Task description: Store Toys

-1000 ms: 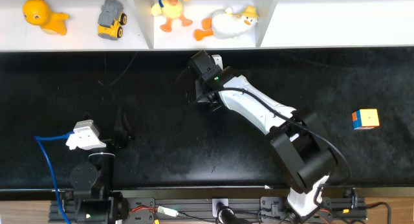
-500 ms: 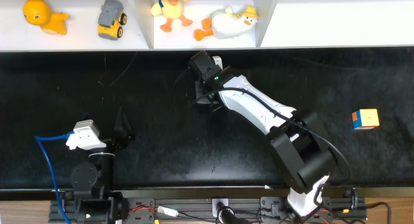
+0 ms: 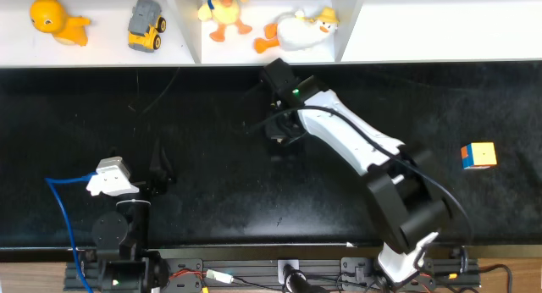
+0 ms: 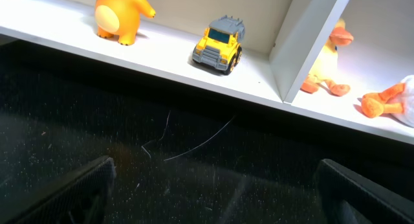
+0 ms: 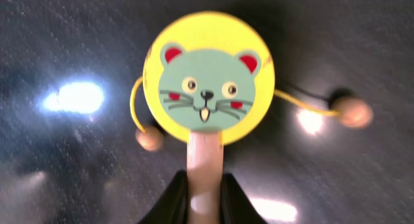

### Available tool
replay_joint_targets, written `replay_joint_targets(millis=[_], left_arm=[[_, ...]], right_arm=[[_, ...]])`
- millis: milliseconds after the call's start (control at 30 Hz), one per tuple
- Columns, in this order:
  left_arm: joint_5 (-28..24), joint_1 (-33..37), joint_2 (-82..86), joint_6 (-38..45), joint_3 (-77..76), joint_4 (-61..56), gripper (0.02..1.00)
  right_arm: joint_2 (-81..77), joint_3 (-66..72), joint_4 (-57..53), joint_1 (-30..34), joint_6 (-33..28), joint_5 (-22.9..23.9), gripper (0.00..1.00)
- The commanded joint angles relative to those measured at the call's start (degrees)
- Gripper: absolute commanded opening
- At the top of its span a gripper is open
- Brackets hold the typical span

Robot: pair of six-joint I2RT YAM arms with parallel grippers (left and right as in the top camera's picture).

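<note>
- Close to the bench's near-left corner, the left gripper (image 3: pixel 157 169) is held raised with its fingers apart and nothing between them. Its wrist view looks across bare bench toward the shelf.
- Around mid-bench, somewhat toward the far edge, the right gripper (image 5: pixel 206 197) is clamped on the wooden handle (image 5: pixel 203 153) of the rattle drum (image 5: pixel 208 78).
- I cannot tell whether the drum rests on the bench or hangs just above it.
- The step in hand looks like carrying the drum to the shelf (image 3: pixel 423 41). To do it well:
  - Keep the grip low on the handle, as it is now, so the round head goes in first.
  - Lift enough that both beads, the right bead (image 5: pixel 354 111) and the left bead (image 5: pixel 150 139), swing free of the shelf's front lip.
  - Move slowly, because the beads hang on loose strings and could snag or knock other toys.
- The drum's long axis runs along the handle, from the fingers out through the head.
- The painted mouse face is turned flat toward the wrist camera, with its ears on the side away from the gripper and the strings leaving either side of the head.
- The arm covers the drum from above, so I cannot tell which bench edge the head aims at.
- Near the right edge, well apart from both grippers, sits a colour cube (image 3: pixel 478 155), which probably comes next.
- Along the far edge, the shelf holds four toys:
  - a yellow duck (image 3: pixel 58 20) and a toy truck (image 3: pixel 146 25) in the left compartment
  - a duckling (image 3: pixel 224 13) and a white duck (image 3: pixel 296 30) in the middle one
- The right compartment looks the roomiest choice.
</note>
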State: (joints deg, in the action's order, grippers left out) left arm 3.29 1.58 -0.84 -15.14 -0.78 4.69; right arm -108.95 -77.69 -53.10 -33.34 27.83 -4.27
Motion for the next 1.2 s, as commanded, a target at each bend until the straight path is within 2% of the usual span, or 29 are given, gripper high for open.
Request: replay_joint_targets(millis=[33,133,367,500,567,933,1200], left_arm=[[0.5,0.1,0.7,-1.0,0.3,-0.1,0.998],[0.5,0.1,0.7,-1.0,0.3,-0.1,0.998],[0.5,0.1,0.7,-1.0,0.3,-0.1,0.998],[0.5,0.1,0.7,-1.0,0.3,-0.1,0.998],[0.5,0.0,0.7,-1.0,0.3,-0.2,0.998],[0.5,0.0,0.7,-1.0,0.3,-0.1,0.998],[0.5,0.1,0.7,-1.0,0.3,-0.1,0.996]], right_arm=[[8.7,-2.5,-5.4,1.6,0.7,5.3,0.047],[12.9,-2.5,-10.6,3.5,0.9,7.8,0.047],[19.7,-2.4,-19.3,13.9,0.8,11.5,0.045],[19.8,-2.4,-19.6,19.3,-3.0,13.6,0.045],[19.8,-2.4,-18.5,22.1,-4.8,14.9,0.045],[17.7,-2.4,-2.0,33.7,-18.8,14.8,0.045],[11.9,-2.4,7.8,34.9,-23.6,14.1,0.047]])
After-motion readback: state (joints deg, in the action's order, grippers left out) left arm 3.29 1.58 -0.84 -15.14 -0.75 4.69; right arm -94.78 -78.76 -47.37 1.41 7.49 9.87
